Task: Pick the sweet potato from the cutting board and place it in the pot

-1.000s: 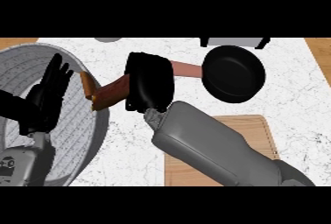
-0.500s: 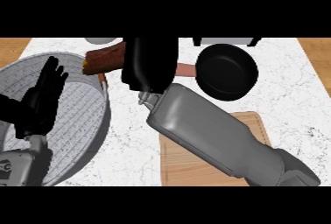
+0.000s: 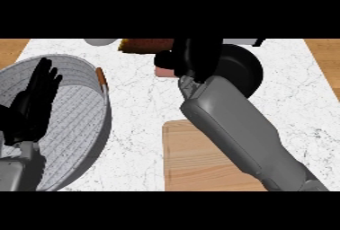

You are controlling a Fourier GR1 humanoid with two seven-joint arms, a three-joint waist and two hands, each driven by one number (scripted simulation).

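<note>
Grey and wide, a basket [image 3: 79, 117] sits at the left with only your open left hand [image 3: 30, 108] over it, fingers straight. Your right hand [image 3: 192, 56] curls round the sweet potato [image 3: 146, 45] near the counter's far edge, beside a black pan [image 3: 242, 72]. The wooden cutting board [image 3: 199, 161] lies partly under your forearm.

Tabletop [image 3: 139, 112]: white marble with faint grey veining; warm brown wood grain at the far left and right edges.

Large round woven-look basket [image 3: 73, 134]: pale grey, interior finely speckled; short orange-brown handle [image 3: 101, 77] at rim.

Rectangular wooden cutting board [image 3: 192, 166]: light tan, soft straight grain.

Reddish-brown sweet potato [image 3: 146, 45]: dark rust skin, mottled.

Round frying pan [image 3: 242, 72]: matt black; pinkish handle stub [image 3: 161, 72].

Right hand [image 3: 196, 56]: black, on smooth mid-grey forearm. Left hand [image 3: 33, 99]: black, grey forearm.
</note>
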